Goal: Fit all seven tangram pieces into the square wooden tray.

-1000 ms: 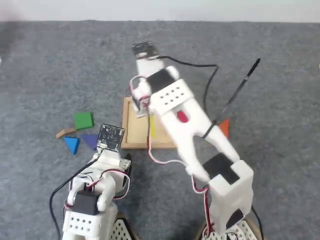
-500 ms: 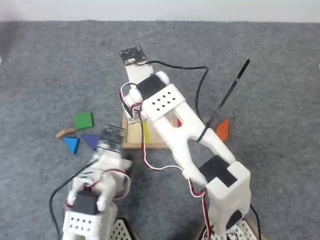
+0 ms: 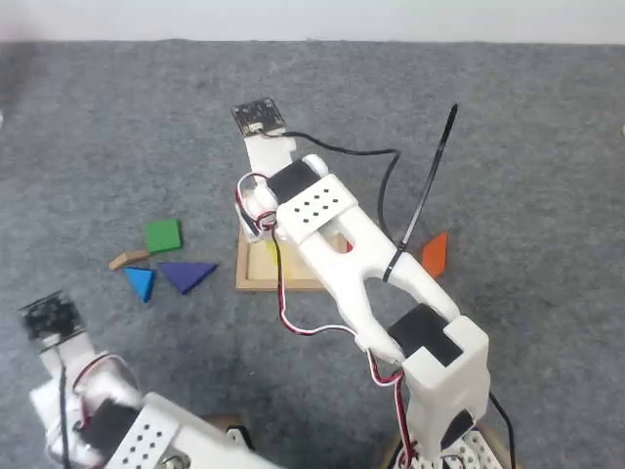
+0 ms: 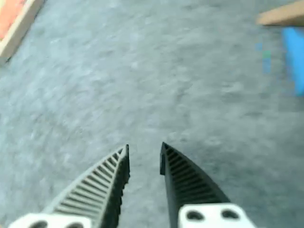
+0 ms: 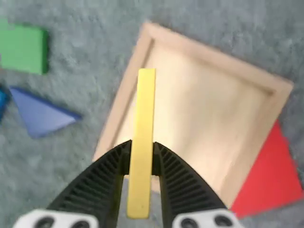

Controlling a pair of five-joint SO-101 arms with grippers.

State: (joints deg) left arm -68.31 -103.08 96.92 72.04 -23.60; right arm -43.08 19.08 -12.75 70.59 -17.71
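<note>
My right gripper is shut on a yellow piece, held on its edge over the square wooden tray, whose floor is bare. A red triangle lies against the outside of the tray's rim. In the high view the right arm stretches over the tray. Left of it lie a green square, a tan piece, a blue triangle and a purple triangle; an orange piece lies to its right. My left gripper is open over bare carpet.
The left arm sits at the near left corner of the grey carpet. A black cable loops up from the right arm over the tray's right side. A tray corner and the blue triangle edge the left wrist view.
The right arm has stayed over the tray with the yellow piece. The left arm has drawn back to the near left corner, uncovering the purple triangle.
</note>
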